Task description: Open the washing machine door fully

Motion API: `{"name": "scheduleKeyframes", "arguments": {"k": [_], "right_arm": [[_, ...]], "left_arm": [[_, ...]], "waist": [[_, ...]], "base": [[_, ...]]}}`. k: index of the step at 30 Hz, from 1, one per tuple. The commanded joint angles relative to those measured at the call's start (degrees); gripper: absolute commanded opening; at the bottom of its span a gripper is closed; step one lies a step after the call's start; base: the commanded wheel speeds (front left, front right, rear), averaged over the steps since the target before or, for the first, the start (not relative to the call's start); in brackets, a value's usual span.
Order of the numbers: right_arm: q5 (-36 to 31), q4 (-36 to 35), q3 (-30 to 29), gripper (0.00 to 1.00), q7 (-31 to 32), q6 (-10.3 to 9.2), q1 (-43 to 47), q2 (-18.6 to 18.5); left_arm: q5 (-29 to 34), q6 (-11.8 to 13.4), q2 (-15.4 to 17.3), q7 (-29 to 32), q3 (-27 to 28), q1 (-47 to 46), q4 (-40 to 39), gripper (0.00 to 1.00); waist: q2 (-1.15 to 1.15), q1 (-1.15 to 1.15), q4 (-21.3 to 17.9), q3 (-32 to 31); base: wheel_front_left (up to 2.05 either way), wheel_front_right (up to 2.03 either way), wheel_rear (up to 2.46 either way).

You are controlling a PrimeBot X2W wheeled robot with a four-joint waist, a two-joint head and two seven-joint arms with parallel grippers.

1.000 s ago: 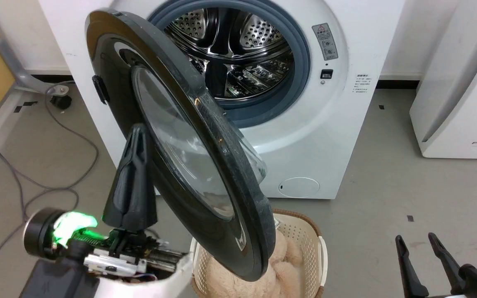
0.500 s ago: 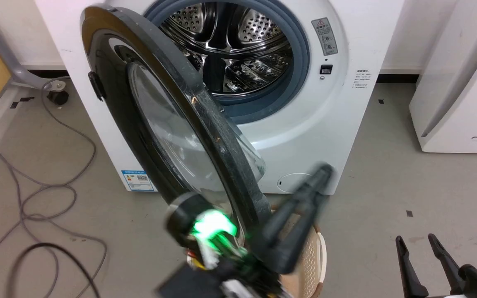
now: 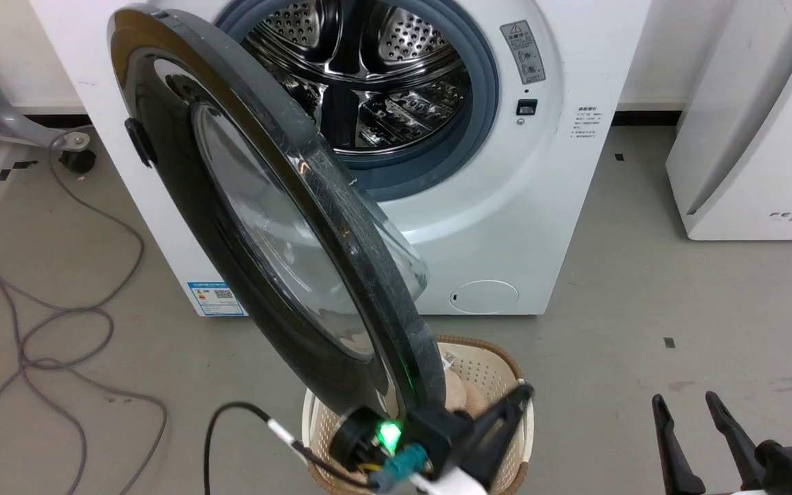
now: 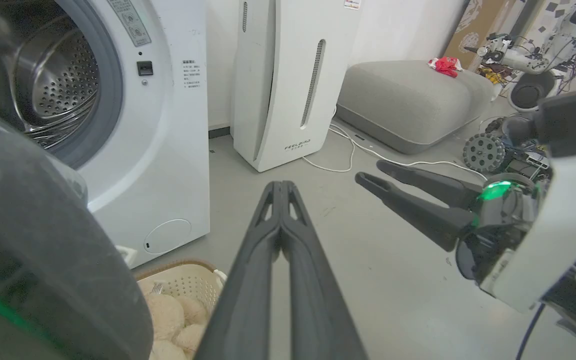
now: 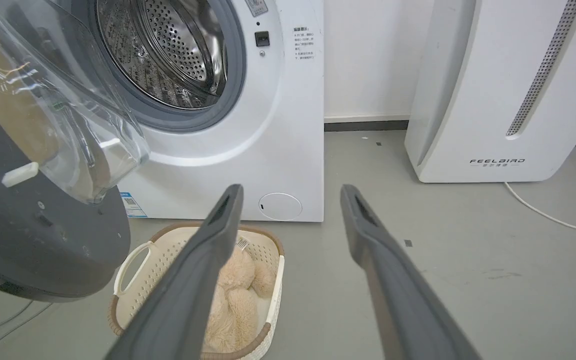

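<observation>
OP: Shifted since a second ago: left gripper (image 3: 524, 393), off the outer face of the washing machine door (image 3: 265, 227) and down beside its bottom rim, over the basket (image 3: 489, 368). Fingers pressed together, nothing between them.

Reply: And the door itself?

OP: Hanging roughly half open off the left side of the washing machine (image 3: 506, 220), glass bowl turned toward the drum (image 3: 368, 69).

Reply: Right gripper (image 3: 684, 399)?

OP: Low over the floor (image 3: 643, 289), well apart from the door, fingers spread, empty. Plush toy (image 5: 233, 285) lying in the basket, btw.
</observation>
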Motion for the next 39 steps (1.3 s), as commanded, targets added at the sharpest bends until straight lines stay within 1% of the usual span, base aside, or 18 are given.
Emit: {"name": "scheduleKeyframes", "arguments": {"k": [1,10,15,21,25,28,32,39], "right_arm": [[0.3,0.1,0.1,1.0,-0.2,0.03,-0.8,0.3],[0.3,0.4,0.2,1.0,-0.1,0.03,-0.6,0.3],[0.3,0.4,0.1,1.0,-0.1,0.03,-0.4,0.3],[0.7,0.5,0.2,1.0,0.0,0.03,-0.3,0.3],[0.6,0.5,0.0,1.0,0.2,0.03,-0.1,0.3],[0.7,0.4,-0.3,1.0,0.2,0.03,0.2,0.3],[0.6,0.2,-0.3,1.0,0.5,0.03,0.8,0.3],[0.2,-0.1,-0.6,1.0,1.0,0.03,1.0,0.3]], "left_arm": [[-0.5,0.4,-0.4,-0.8,0.6,-1.6,0.9,0.0],[-2.8,3.6,-1.1,-5.1,2.8,-7.1,8.4,0.0],[-4.1,4.5,-1.2,-5.6,3.1,-7.3,10.6,0.0],[-5.0,5.7,-1.2,-6.2,3.6,-6.5,11.5,0.0],[-5.7,6.2,-0.9,-6.8,3.9,-4.9,10.6,0.0],[-6.0,6.7,-0.1,-7.1,4.0,-3.1,8.9,0.0],[-5.8,8.2,1.8,-7.1,4.3,-0.1,5.7,0.0],[-5.5,11.1,4.6,-5.8,4.7,4.8,-0.3,0.0]], "waist": [[0.0,0.0,0.0,0.0],[0.0,0.0,0.1,-0.4],[0.0,0.0,0.4,-0.6],[0.0,0.0,1.2,-0.7],[0.0,0.0,2.1,-1.1],[0.0,0.0,3.0,-1.5],[0.0,0.0,4.6,-2.0],[0.0,0.0,8.8,-2.1]], "base": [[0.0,0.0,0.0],[0.0,0.0,0.0],[0.0,0.0,0.0],[0.0,0.0,0.0],[0.0,0.0,0.0],[0.0,0.0,0.0],[0.0,0.0,0.0],[0.0,0.0,0.0]]}}
